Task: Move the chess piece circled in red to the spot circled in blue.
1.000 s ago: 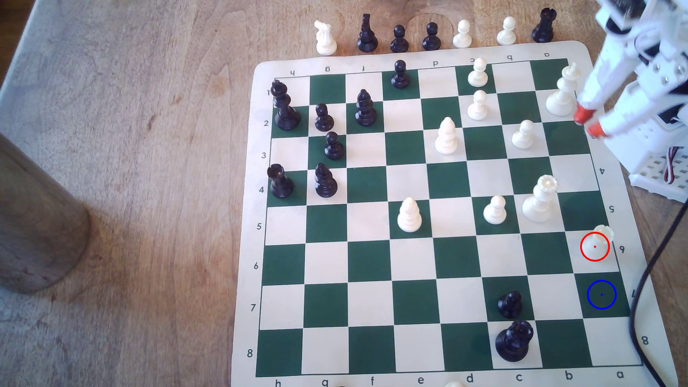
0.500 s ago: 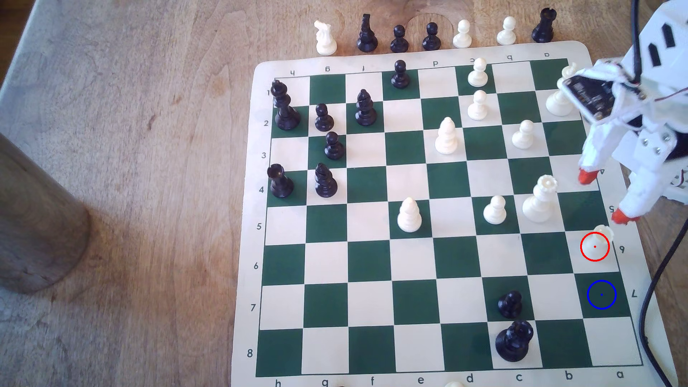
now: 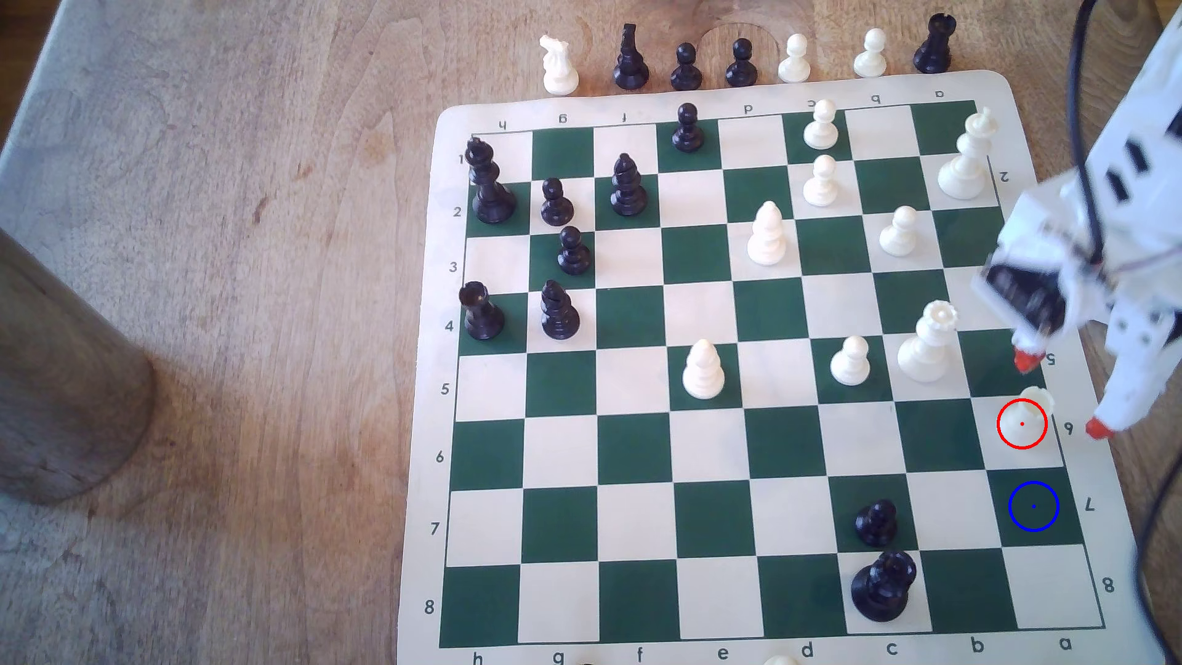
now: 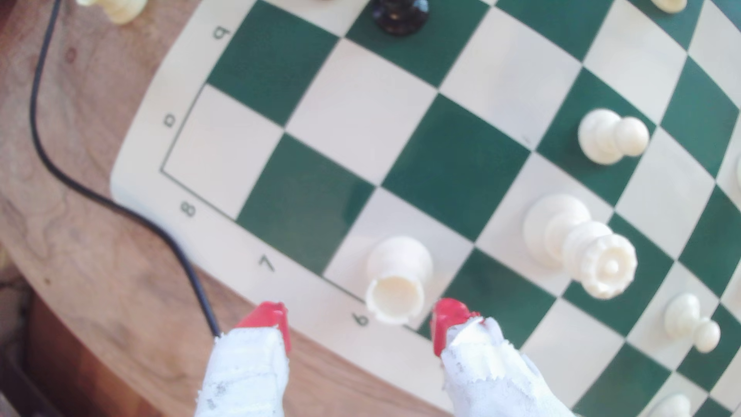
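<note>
The chess piece (image 3: 1031,409) is a short cream rook on a cream square at the exterior view's right board edge, ringed in red. It stands upright in the wrist view as the chess piece (image 4: 397,280). The spot (image 3: 1033,506) is the dark green square just below it in the exterior view, marked with a blue ring; it lies bare in the wrist view as the spot (image 4: 304,200). My gripper (image 3: 1064,394) hangs open above the rook's far side, one red fingertip on either side of it. In the wrist view the gripper (image 4: 359,320) holds nothing.
A tall white queen (image 3: 930,345) and a white pawn (image 3: 851,361) stand to the rook's left in the exterior view. Two black pieces (image 3: 879,556) sit lower on the board. A black cable (image 4: 33,96) runs beside the board's edge.
My arm has swung down the exterior view along the board's right edge, from beside the white king to the rook. The fingers have spread wider apart.
</note>
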